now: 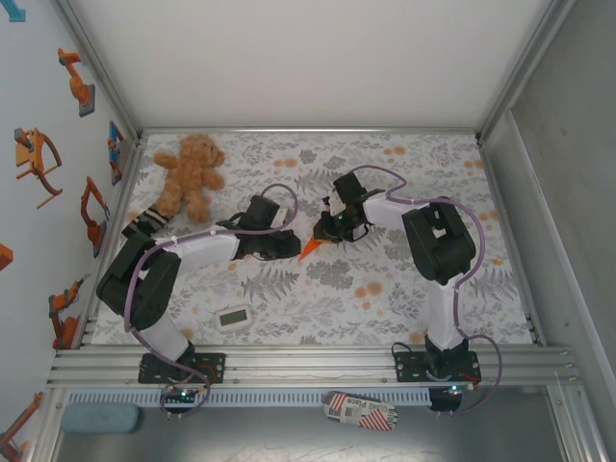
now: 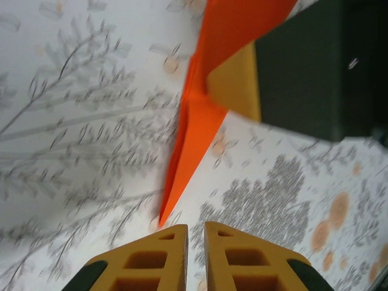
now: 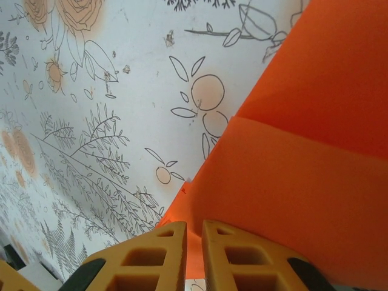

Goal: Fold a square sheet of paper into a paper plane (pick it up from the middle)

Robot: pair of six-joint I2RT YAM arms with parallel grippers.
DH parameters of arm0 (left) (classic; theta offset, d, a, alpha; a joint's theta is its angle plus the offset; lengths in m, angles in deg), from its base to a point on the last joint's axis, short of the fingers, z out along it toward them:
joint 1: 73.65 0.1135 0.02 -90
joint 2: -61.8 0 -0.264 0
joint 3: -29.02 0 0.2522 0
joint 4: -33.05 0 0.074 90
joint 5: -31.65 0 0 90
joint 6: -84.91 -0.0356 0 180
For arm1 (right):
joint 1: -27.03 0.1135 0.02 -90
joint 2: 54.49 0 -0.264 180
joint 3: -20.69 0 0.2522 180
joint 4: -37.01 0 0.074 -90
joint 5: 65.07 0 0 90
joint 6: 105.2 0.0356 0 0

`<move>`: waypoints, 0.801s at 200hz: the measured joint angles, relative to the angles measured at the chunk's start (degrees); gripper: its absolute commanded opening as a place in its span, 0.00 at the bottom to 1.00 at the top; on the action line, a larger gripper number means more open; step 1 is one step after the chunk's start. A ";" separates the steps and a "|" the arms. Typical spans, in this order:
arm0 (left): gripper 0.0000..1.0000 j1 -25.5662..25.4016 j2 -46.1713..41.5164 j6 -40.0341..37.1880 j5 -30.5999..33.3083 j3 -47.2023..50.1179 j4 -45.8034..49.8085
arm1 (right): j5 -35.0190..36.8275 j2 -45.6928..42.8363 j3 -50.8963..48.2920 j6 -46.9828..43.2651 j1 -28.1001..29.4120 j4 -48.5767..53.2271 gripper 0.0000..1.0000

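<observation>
Orange paper plane (image 1: 310, 252), seen against the bench (image 1: 385, 289)

The paper plane was bright orange thin paper, folded to a narrow dart with a sharp tip and a layered fold on its wide part. The right hand (image 3: 194, 235) rested on the wide end, its fingers almost together. The tip pointed toward the near-left side; whether it touched the bench could not be told.

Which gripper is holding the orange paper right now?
Neither gripper: the right one only rests on the paper. The left gripper sits just short of the paper's tip, gripping nothing.
</observation>
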 measured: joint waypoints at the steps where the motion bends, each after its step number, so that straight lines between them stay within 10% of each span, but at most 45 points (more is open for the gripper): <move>1: 0.14 -0.04 0.31 0.07 -0.02 -0.22 -0.20 | -0.02 0.00 0.00 0.00 0.00 0.00 0.15; 160: 0.03 -1.60 13.33 1.75 0.98 -7.76 -3.13 | -0.35 -0.13 -0.39 0.42 -0.04 -2.38 0.14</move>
